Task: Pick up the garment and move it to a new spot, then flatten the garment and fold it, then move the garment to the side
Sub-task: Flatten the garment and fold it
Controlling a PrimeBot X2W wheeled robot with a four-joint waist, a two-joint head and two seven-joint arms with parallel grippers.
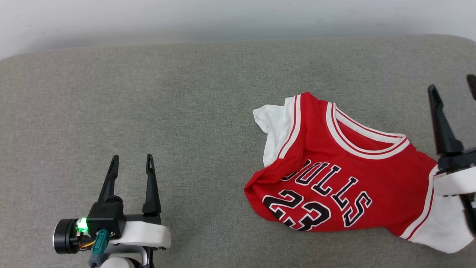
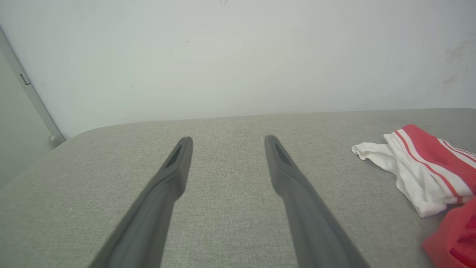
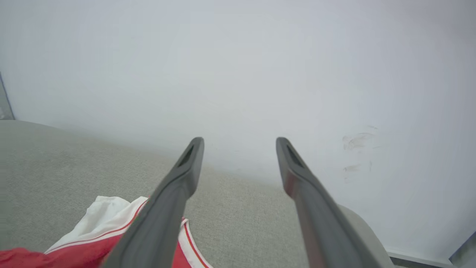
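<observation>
The garment [image 1: 346,175], a red shirt with white sleeves and black "BULLS 23" lettering, lies rumpled and front-up on the right half of the grey surface [image 1: 186,93]. One white sleeve [image 2: 405,175] points toward the middle. My left gripper [image 1: 132,162] stands open at the lower left, well apart from the shirt, with nothing between its fingers [image 2: 174,167]. My right gripper [image 1: 452,87] is raised at the right edge beside the shirt's other sleeve, open and empty; the shirt [image 3: 108,227] lies below its left finger in the right wrist view.
A pale wall [image 1: 238,18] runs behind the padded surface's far edge. The surface's rounded right corner [image 3: 357,223] lies beyond my right gripper. A wide bare stretch of fabric spans the left and middle.
</observation>
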